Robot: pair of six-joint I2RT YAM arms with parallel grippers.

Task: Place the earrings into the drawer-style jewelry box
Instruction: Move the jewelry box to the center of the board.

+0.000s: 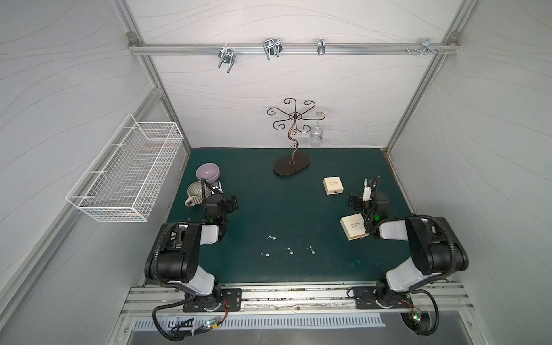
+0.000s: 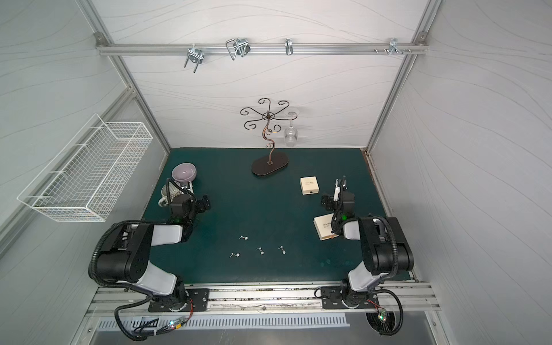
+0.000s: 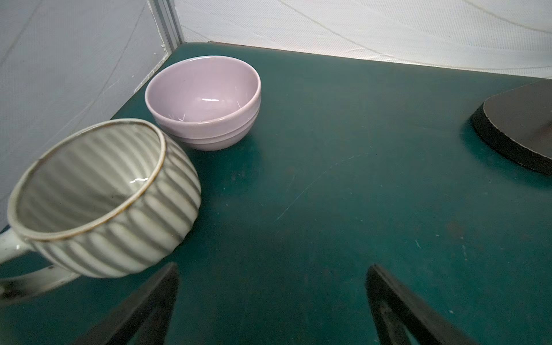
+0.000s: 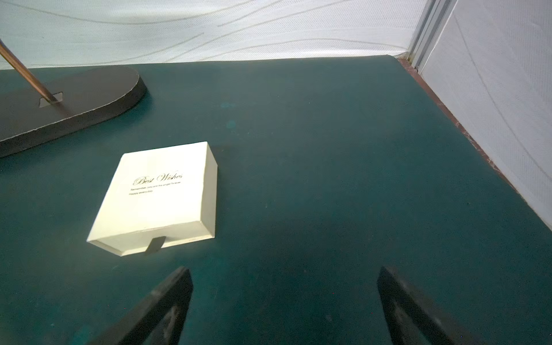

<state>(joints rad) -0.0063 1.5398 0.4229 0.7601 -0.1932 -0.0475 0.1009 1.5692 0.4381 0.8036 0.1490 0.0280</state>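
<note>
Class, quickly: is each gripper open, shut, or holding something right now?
Left gripper: open, jaws wide apart, holding nothing.
Right gripper: open, jaws wide apart, holding nothing.

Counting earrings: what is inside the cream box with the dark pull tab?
Hidden: the cream box is shut; only its printed top and dark tab show. Four earrings lie on the mat.

Four tiny silvery earrings are lying scattered, each apart from the others, on the green bench near its front middle. The cream jewelry box is sitting flat farther back on the right, drawer shut, its black pull tab showing.
</note>
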